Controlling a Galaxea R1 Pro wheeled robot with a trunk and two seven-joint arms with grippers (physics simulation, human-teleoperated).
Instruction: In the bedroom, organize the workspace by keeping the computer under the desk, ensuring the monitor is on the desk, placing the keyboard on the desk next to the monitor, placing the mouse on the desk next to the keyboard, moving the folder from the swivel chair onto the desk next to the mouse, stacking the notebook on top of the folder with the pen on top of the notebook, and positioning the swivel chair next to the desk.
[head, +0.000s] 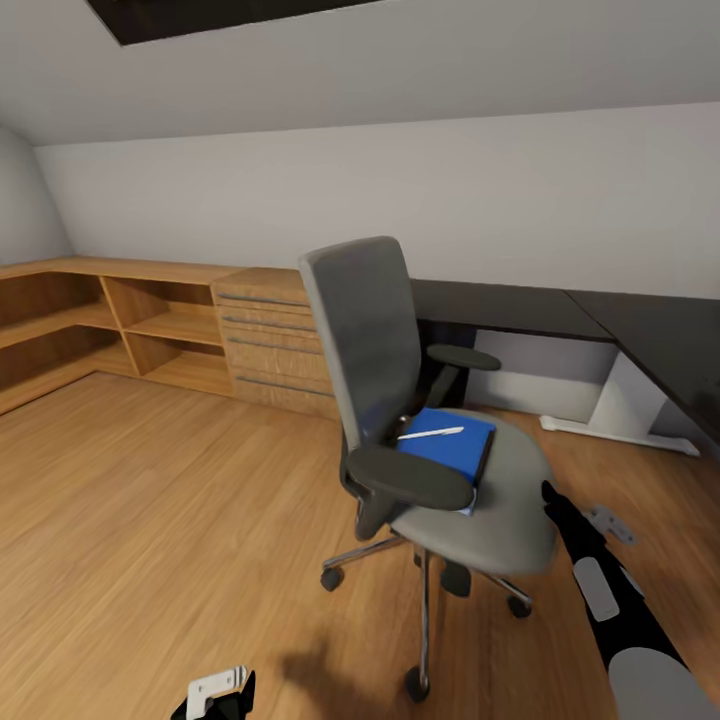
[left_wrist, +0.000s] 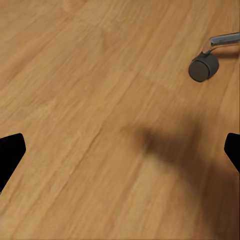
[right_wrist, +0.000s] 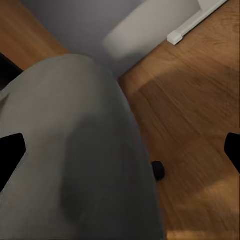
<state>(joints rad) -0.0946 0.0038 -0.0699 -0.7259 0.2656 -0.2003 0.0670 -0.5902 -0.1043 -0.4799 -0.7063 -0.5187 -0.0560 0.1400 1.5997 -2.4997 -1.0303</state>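
Observation:
The grey swivel chair (head: 400, 400) stands mid-floor, its back turned to the wooden units. On its seat lies the blue folder (head: 455, 452), and the white pen (head: 432, 433) rests on top of it. I cannot make out a separate notebook. The black-topped desk (head: 510, 305) with its white leg (head: 625, 400) runs along the wall behind and to the right. My right gripper (head: 550, 495) is open just off the seat's right edge; its wrist view has the seat (right_wrist: 75, 150) close under the gripper (right_wrist: 120, 152). Low over the floor, my left gripper (head: 215, 695) (left_wrist: 120, 152) is open and empty. Monitor, keyboard, mouse and computer are out of view.
A light wooden drawer unit (head: 270, 340) and open shelves (head: 150, 320) line the left wall. The chair's chrome base with casters (left_wrist: 203, 66) spreads over the wooden floor. The desk's white foot (right_wrist: 195, 22) lies beyond the seat. Open floor stretches to the left.

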